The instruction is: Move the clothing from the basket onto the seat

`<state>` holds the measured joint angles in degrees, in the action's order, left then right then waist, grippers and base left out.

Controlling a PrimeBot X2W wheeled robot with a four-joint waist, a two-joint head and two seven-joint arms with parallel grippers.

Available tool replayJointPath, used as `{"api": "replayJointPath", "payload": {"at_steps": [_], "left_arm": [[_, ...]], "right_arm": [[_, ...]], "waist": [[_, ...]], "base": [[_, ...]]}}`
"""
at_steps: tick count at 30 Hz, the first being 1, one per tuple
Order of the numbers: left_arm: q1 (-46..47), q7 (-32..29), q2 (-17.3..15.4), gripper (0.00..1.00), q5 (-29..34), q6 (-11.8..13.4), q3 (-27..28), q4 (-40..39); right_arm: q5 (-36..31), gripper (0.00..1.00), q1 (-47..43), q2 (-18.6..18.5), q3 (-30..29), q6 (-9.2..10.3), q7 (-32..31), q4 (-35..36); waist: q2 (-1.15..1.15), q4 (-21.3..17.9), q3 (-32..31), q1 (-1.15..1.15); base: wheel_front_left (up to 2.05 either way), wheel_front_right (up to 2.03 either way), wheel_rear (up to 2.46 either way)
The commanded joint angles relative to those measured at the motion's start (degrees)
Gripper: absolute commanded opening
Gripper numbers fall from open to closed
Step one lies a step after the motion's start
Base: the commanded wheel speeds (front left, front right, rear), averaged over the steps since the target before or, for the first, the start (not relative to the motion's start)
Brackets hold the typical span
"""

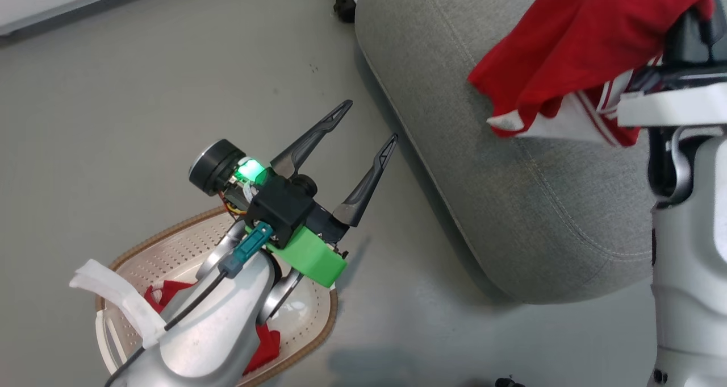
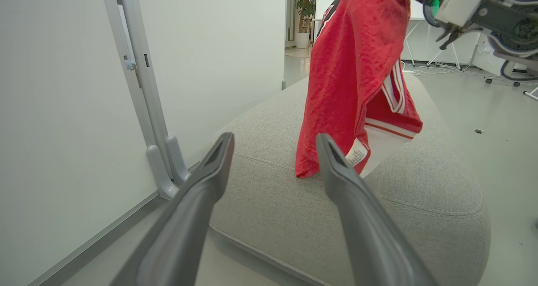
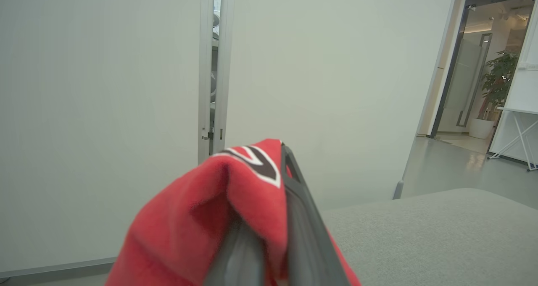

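A red jersey (image 1: 568, 40) with white stripe trim hangs over the grey seat (image 1: 511, 194), its lower hem just above the cushion. My right gripper (image 3: 283, 151) is shut on the jersey (image 3: 189, 227), pinching a fold with black-and-white lettering. From the left wrist view the jersey (image 2: 353, 67) dangles above the seat (image 2: 420, 193). My left gripper (image 1: 370, 120) stands open over the floor between the basket (image 1: 170, 233) and the seat, holding nothing. A plain red garment (image 1: 264, 347) lies in the basket, partly hidden under my left forearm.
A white wall panel with a grey metal post (image 2: 138, 88) runs close behind the seat. A black caster (image 1: 343, 6) sits at the seat's far corner. Grey floor (image 1: 142, 91) spreads left of the seat. A doorway with a potted plant (image 3: 496, 80) lies beyond.
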<state>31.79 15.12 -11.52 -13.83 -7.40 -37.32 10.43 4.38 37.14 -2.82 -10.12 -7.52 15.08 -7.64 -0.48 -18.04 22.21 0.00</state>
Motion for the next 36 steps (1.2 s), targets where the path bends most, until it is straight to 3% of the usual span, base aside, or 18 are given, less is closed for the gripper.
{"api": "replayJointPath", "payload": {"at_steps": [1, 10, 16, 24, 27, 36], "left_arm": [[1.6, 0.0, -0.8, 1.0, 0.4, -0.1, -0.2, -0.4], [6.3, -0.1, -3.5, 1.0, 0.7, -0.1, -2.4, -1.8], [8.1, 0.0, -4.7, 1.0, 0.8, -0.2, -3.4, -2.6], [9.0, 0.0, -5.8, 1.0, 0.7, -0.1, -3.5, -3.3], [9.0, 0.1, -6.0, 1.0, 0.5, 0.2, -3.3, -3.4], [9.4, 0.1, -6.1, 1.0, 0.3, 0.3, -3.5, -3.4]], "right_arm": [[-1.1, 0.0, 2.9, -0.2, -1.4, 0.06, 0.1, 0.4], [-4.9, 0.0, 19.0, -4.1, -8.9, 0.06, 0.1, -0.2], [-6.0, 0.0, 29.0, -10.7, -13.3, 0.06, 0.1, -4.8], [-8.2, 0.0, 32.0, -16.5, -17.7, 0.06, 0.1, -13.8], [-9.6, 0.0, 29.2, -15.4, -18.9, 0.06, 0.1, -16.0], [-10.7, 0.0, 20.2, -5.6, -23.4, 0.07, 0.1, -18.9]], "waist": [[0.48, 1.7, 5.3, 0.0], [0.48, 3.5, 14.8, 0.0], [0.48, 4.0, 18.4, 0.0], [0.48, 4.7, 20.3, 0.0], [0.48, 4.9, 20.7, 0.0], [0.48, 4.9, 20.7, 0.0]], "base": [[0.0, 0.0, 0.0], [0.0, 0.0, 0.0], [0.0, 0.0, 0.0], [0.0, 0.0, 0.0], [0.0, 0.0, 0.0], [0.0, 0.0, 0.0]]}}
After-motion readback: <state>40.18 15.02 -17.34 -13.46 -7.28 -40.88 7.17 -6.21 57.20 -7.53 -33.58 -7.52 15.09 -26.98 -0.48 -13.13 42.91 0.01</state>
